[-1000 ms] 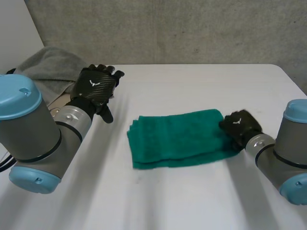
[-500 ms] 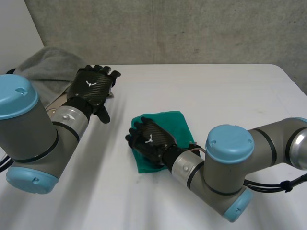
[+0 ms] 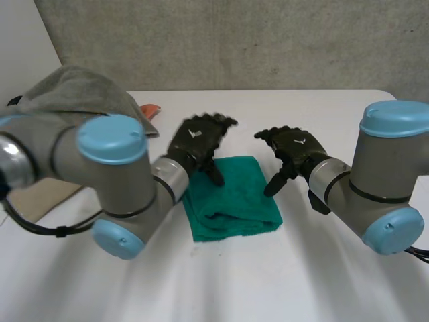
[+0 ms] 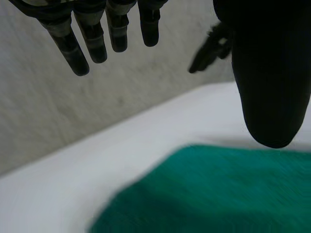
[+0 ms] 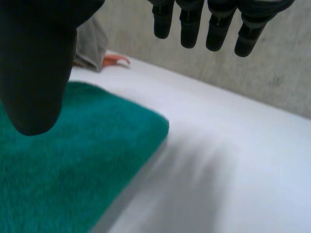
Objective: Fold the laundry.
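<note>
A green towel (image 3: 234, 198) lies folded into a small thick rectangle in the middle of the white table (image 3: 322, 282). My left hand (image 3: 200, 137) hovers over its far left corner, fingers straight and spread, holding nothing. My right hand (image 3: 295, 151) hangs just past the towel's far right corner, open and empty too. In the left wrist view the left hand (image 4: 269, 73) is above the towel (image 4: 218, 189), with the right hand (image 4: 211, 46) beyond. In the right wrist view the right hand (image 5: 34, 63) floats over the towel's corner (image 5: 73, 165).
A heap of grey cloth (image 3: 80, 94) lies at the table's far left, partly behind my left arm, with a small orange thing (image 3: 149, 109) beside it. The same grey cloth (image 5: 90, 46) and orange thing (image 5: 114, 59) lie beyond the towel. A concrete wall (image 3: 268, 40) stands behind.
The right hand carried the towel's right end over to the left, let go and drew back to the right. The left arm swung in from the far left over the towel.
</note>
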You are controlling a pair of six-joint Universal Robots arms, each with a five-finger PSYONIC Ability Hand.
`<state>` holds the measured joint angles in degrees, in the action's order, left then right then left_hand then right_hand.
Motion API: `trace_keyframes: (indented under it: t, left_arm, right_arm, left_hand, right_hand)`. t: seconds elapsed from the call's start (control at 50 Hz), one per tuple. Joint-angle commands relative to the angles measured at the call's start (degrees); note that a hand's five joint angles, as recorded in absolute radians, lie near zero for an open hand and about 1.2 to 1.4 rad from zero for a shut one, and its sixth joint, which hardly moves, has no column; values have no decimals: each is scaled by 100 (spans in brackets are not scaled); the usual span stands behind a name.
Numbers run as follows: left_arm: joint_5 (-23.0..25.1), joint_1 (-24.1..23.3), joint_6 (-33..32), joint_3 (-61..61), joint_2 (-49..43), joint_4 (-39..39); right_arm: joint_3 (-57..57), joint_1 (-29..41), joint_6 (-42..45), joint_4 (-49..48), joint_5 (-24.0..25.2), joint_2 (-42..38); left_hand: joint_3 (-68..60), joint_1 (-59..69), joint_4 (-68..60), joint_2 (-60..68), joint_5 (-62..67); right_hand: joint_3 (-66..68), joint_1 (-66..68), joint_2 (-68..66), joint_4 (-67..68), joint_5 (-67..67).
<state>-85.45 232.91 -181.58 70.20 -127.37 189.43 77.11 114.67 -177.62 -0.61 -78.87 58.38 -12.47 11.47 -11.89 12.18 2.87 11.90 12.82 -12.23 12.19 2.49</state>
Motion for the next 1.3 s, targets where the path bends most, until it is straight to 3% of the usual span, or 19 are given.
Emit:
trace_keyframes:
  t: [0.02, 0.14, 0.3, 0.4, 0.48, 0.64, 0.74, 0.8, 0.98, 1.08, 1.12, 1.14, 1.16, 1.3]
  left_arm:
    - [-332, -35, -70, -384, -640, -846]
    - [-1088, -26, -333, -296, -684, -1092]
    - [-1132, -35, -922, -67, -579, -1128]
    - [-1115, -35, -949, -94, -342, -1101]
    - [-843, -35, -940, -146, -8, -1040]
    - [755, 105, -923, -313, 669, -917]
    - [2142, 158, -896, -445, 818, -961]
    - [2645, 237, -870, -480, 862, -978]
    - [2814, 246, -861, -481, 880, -1005]
    - [2814, 237, -861, -419, 871, -1013]
    - [2814, 237, -861, -401, 863, -1013]
    - [2814, 246, -861, -393, 863, -1013]
    - [2814, 246, -870, -393, 854, -1013]
    - [2814, 237, -879, -401, 871, -1013]
  right_arm:
    - [-416, 73, 96, 280, 258, -634]
    - [-750, 91, 157, 544, 566, -1126]
    - [-891, 91, 745, 781, 452, -1145]
    - [-602, 38, 1062, 746, 198, -610]
    - [-48, 3, 1027, 484, -101, -152]
    - [1173, -6, 448, -97, -155, 253]
    - [1482, -15, -150, -325, 302, 253]
    - [1517, 20, -352, -685, 539, 200]
    - [1105, 240, -326, -1038, 531, -503]
    - [806, 319, -282, -1029, 294, -863]
    - [753, 310, -274, -1073, 101, -916]
    - [787, 284, -282, -1117, 39, -907]
    - [840, 249, -282, -1204, -31, -881]
    - [1306, 179, -300, -2435, -286, -197]
  left_hand:
    - [-363, 463, -421, 393, 323]
    - [-329, 430, -387, 359, 290]
    - [-279, 380, -337, 309, 239]
    - [-60, 161, -118, 90, 21]
    - [-43, 144, -101, 73, 4]
    - [-77, 177, -135, 106, 37]
    - [-77, 178, -135, 107, 37]
    - [-110, 211, -168, 140, 71]
    - [-94, 194, -152, 124, 54]
    - [-94, 194, -152, 123, 54]
    - [-77, 178, -135, 107, 37]
    - [-77, 178, -135, 107, 37]
    - [-77, 178, -135, 107, 37]
    - [-94, 194, -152, 123, 54]
  right_hand:
    - [-190, -282, 223, -219, -249]
    - [-190, -282, 223, -219, -249]
    - [-190, -282, 223, -219, -249]
    - [-190, -282, 223, -219, -249]
    - [-190, -282, 223, -219, -249]
    - [-14, -106, 46, -42, -73]
    - [104, 11, -71, 75, 45]
    - [356, 263, -323, 327, 297]
    - [1164, 1071, -1131, 1135, 1105]
    - [1617, 1525, -1584, 1589, 1558]
    - [4043, 3951, -4010, 4014, 3984]
    - [6189, 6097, -6156, 6160, 6130]
    - [6804, 6712, -6771, 6775, 6745]
    - [6810, 6718, -6777, 6781, 6751]
